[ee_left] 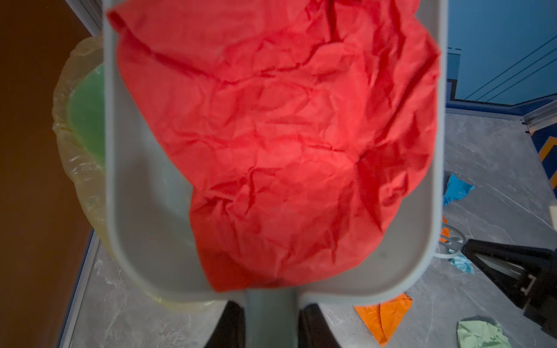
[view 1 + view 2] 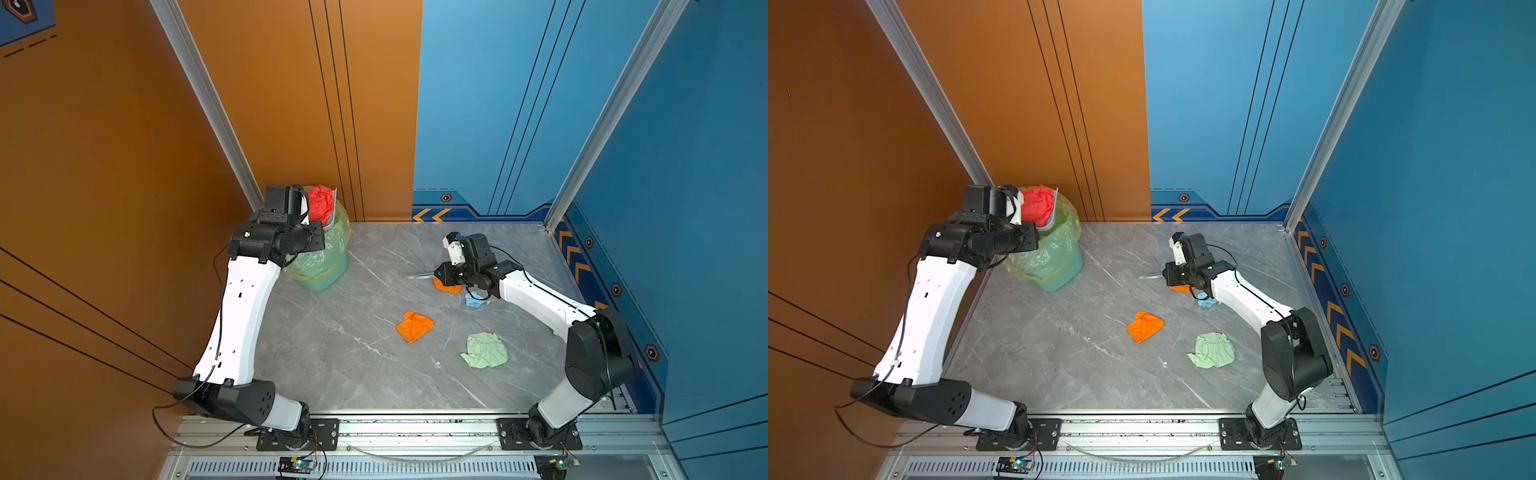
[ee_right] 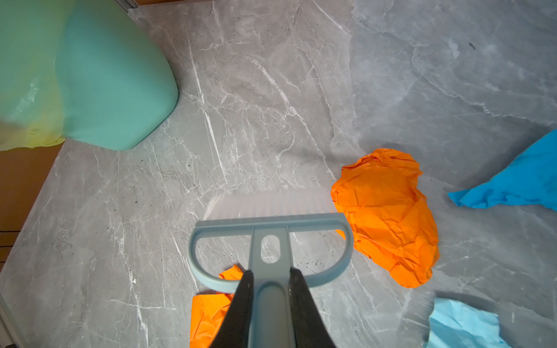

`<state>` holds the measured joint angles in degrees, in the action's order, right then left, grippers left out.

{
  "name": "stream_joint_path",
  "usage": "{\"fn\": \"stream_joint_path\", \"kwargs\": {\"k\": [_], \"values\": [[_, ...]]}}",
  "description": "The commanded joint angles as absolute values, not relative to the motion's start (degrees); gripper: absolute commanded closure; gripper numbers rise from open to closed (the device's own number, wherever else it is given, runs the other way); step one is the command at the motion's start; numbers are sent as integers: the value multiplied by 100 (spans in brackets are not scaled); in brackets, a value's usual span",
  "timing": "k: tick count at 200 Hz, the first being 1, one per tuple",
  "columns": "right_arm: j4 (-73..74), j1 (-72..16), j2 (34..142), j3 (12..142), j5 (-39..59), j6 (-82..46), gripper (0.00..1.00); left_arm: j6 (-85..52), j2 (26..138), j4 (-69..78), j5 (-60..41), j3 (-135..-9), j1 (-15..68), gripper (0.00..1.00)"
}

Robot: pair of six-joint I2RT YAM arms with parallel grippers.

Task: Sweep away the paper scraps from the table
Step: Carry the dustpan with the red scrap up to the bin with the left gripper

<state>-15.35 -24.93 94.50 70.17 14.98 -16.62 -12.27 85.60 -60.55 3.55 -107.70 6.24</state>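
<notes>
left gripper: raised over the far left corner of the table, fingers clamped on the handle of the dustpan.
red scrap: lies in the dustpan just ahead of those fingers. It fills most of the pan and reaches the back wall beside the handle.
bin: stands in the far left corner under the dustpan, lined with a yellow-green bin bag that spills over its rim.
flat orange scrap: on the middle of the table, well apart from both grippers.
right gripper: low over the table right of the middle, fingers closed on the stem of the brush. The bristles point toward the bin; whether they touch the table cannot be told.
crumpled orange scrap: just beside one end of the brush head, ahead of the fingers.
bright blue scrap: past the crumpled orange one, seen in the wrist views.
light blue scrap: beside the right arm's wrist, which covers part of it in both top views.
pale green scrap: toward the near right of the table, near the right arm's elbow and apart from the fingers.
</notes>
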Motion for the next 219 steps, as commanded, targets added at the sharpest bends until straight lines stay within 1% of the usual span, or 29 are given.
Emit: {"fn": "stream_joint_path", "kwargs": {"k": [1,30,89,137,180,187,219], "values": [[-1386,-2479,9281,6943,1592,-1758,100,-1067,8841,-6241,395,-11163,382,100],[-1362,-2479,9237,6929,1600,-1751,100,-978,9210,-6495,593,-11632,334,100],[-1317,-2479,9178,6873,1671,-1750,100,-504,9968,-7186,1772,-12608,347,100],[-1303,-2479,9114,6803,1677,-1750,100,-120,10164,-7390,2910,-12822,421,100],[-1171,-2496,9119,6737,1759,-1880,100,549,10377,-7416,4100,-12866,751,100],[-1149,-2513,9122,6719,1758,-1881,100,657,10412,-7411,4422,-12892,793,100],[-1132,-2571,9103,6688,1727,-1895,100,1132,10618,-7409,4923,-13042,913,100]]}}
